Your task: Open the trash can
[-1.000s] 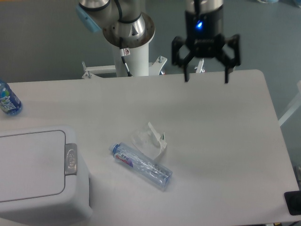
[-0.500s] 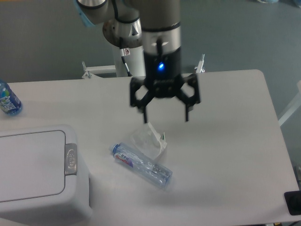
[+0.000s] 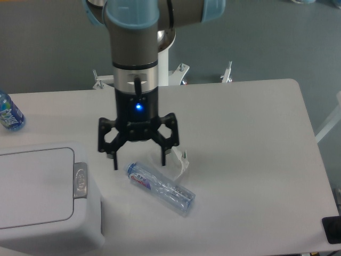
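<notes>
The trash can (image 3: pixel 37 197) is a large light grey bin at the lower left, its flat lid down and a small silver latch (image 3: pixel 80 180) on its right edge. My gripper (image 3: pixel 139 162) hangs open over the table just right of the bin, fingers pointing down, with nothing between them. Its left finger (image 3: pixel 115 160) is a short way right of the latch and apart from it.
A clear plastic bottle (image 3: pixel 160 188) lies on its side just below the gripper. A crumpled clear wrapper (image 3: pixel 178 162) sits partly behind the right finger. A blue bottle (image 3: pixel 8 113) lies at the far left edge. The table's edge runs far off on the right.
The gripper has swept from the back right of the table leftward and forward, ending near the bin's latch. It stayed open throughout. Nothing on the table moved.
</notes>
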Robot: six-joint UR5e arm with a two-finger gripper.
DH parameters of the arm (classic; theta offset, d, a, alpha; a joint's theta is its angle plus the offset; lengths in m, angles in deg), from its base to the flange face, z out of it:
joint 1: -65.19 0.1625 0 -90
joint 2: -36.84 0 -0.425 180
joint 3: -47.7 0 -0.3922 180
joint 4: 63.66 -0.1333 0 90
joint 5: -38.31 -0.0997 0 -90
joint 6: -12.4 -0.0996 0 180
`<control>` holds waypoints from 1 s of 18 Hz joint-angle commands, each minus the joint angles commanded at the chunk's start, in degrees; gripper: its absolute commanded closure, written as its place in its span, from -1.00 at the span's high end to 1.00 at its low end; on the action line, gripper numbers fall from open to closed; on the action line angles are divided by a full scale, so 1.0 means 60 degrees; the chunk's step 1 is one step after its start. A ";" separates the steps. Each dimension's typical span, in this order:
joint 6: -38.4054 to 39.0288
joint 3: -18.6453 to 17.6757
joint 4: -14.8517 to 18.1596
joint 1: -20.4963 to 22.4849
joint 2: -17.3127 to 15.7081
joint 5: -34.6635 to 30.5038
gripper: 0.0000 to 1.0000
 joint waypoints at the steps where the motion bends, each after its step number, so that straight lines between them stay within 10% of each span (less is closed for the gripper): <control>1: 0.0102 0.0014 0.0000 -0.0117 0.0044 0.0000 1.00; 18: 0.0337 0.0073 -0.0015 -0.0499 0.0410 -0.0029 1.00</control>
